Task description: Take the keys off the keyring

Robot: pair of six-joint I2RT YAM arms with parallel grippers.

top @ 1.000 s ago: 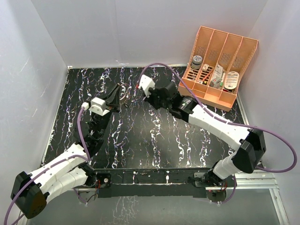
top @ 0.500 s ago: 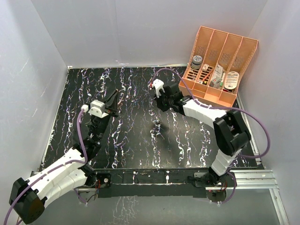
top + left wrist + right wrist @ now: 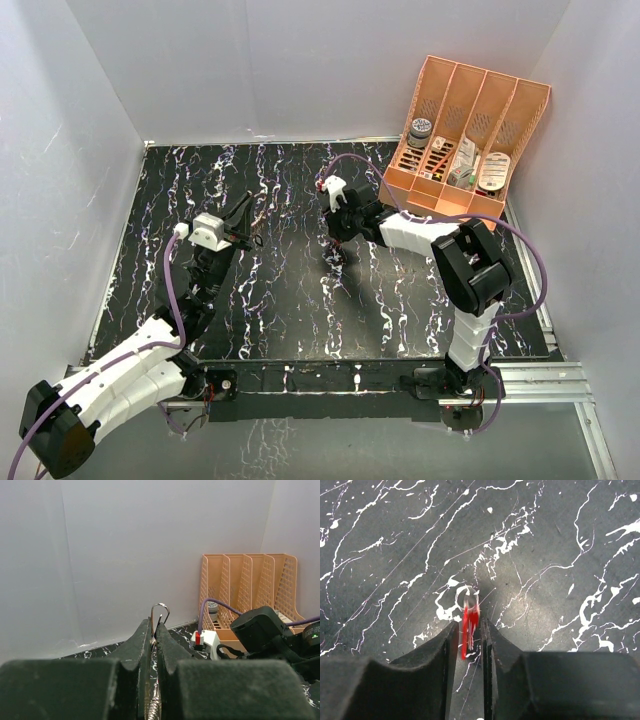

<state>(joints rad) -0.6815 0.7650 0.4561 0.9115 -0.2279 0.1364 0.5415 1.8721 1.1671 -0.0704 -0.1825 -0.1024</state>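
My left gripper (image 3: 250, 232) is shut on the keyring (image 3: 160, 613). The ring's thin silver wire loop pokes up past the fingertips (image 3: 145, 635), and it is held above the black marbled table (image 3: 290, 300) at the left of centre. A twisted silver piece (image 3: 154, 705) sits lower between the fingers. My right gripper (image 3: 338, 245) points down, close over the table's middle. Its jaws stand a little apart. A red-headed key (image 3: 470, 622) is between them, blurred, with a gap to the right finger (image 3: 492, 640). No other keys show.
An orange slotted organizer (image 3: 465, 150) holding small items stands at the back right and also shows in the left wrist view (image 3: 245, 587). White walls close in the table on three sides. The right arm's wrist (image 3: 260, 630) is just right of my left fingertips.
My right gripper moved a little right with the red key and came down towards the table's middle. The left gripper kept the keyring and barely moved.
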